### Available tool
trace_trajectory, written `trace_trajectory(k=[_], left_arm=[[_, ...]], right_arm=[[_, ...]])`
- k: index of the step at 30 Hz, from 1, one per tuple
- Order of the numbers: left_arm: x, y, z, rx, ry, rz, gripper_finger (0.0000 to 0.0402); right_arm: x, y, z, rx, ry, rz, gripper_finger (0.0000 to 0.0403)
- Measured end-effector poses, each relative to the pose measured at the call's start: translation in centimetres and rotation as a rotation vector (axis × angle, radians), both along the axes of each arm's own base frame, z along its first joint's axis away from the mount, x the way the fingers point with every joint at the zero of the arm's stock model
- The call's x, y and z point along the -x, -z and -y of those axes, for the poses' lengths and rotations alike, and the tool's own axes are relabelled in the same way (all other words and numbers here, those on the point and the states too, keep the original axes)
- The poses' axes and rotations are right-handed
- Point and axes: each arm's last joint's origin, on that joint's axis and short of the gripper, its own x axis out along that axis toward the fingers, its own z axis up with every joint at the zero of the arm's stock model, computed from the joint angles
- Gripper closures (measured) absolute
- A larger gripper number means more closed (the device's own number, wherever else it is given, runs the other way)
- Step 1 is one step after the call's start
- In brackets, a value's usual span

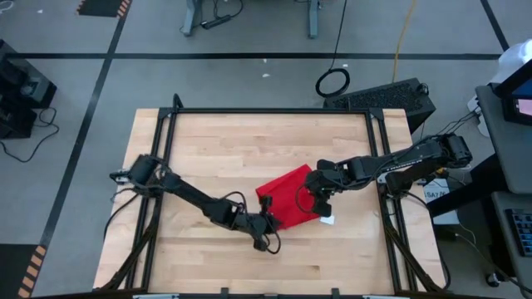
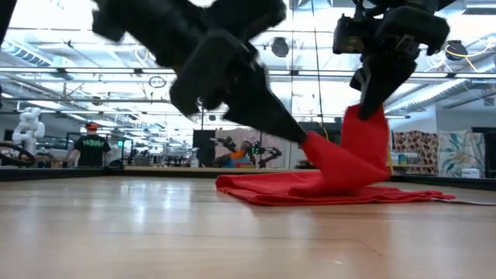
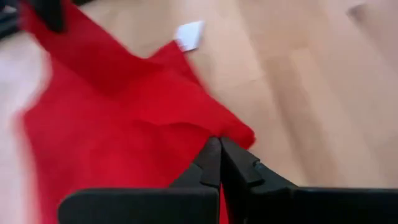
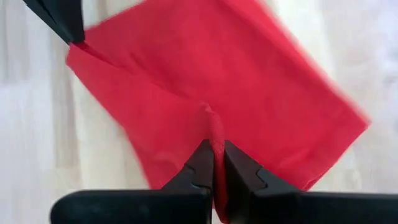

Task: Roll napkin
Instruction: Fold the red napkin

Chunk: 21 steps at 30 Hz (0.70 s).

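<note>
Around your work area you have a bare wooden table (image 1: 249,149) with a dark metal frame (image 1: 274,110) along its edges, and nothing else lies on the wood near the cloth. Off the table's far right corner sits a black box (image 1: 391,98) on the floor, with a coiled cable (image 1: 332,81) beside it. Looking level across the table, you can see a person in a dark shirt (image 2: 92,147) far back in the room, well away from the arms. Nothing stands between either arm and the cloth.

The napkin (image 1: 287,198) lies right of the table's middle, about midway between the near and far edges. It is bright red, thin and soft, mostly flat on the wood, with a small white tag (image 3: 189,35) at one edge. Two parts of it are pulled up off the table into peaks, so the cloth creases between them.

Your left gripper (image 1: 268,223) is at the napkin's near corner, fingers pressed together with a red corner pinched between them. Your right gripper (image 1: 317,202) is at the napkin's right side, fingers likewise clamped on a raised fold of the cloth, lifting it higher than the left one does.
</note>
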Motion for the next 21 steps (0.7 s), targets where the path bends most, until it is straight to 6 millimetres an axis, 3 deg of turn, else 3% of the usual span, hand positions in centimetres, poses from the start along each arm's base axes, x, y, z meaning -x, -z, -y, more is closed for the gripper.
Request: trace_trajectory(k=[8, 15, 18, 21], left_arm=[[3.5, -5.6, -2.8, -0.321, -0.235, -0.069, 0.0401], [5.6, -9.1, -5.7, -0.379, -0.367, -0.079, 0.0401], [5.4, -8.6, -6.7, -0.165, -0.351, -0.092, 0.0395], [5.4, -5.7, -7.7, -0.022, -0.35, -0.171, 0.0366]], right_arm=[[-0.9, -0.7, 0.9, 0.275, 0.064, 0.122, 0.0394], [-2.2, -4.0, 2.2, 0.378, 0.086, 0.212, 0.0394], [-2.5, -5.2, 2.4, 0.378, 0.09, 0.235, 0.0394], [-2.4, -5.2, 2.3, 0.369, 0.08, 0.222, 0.0394]])
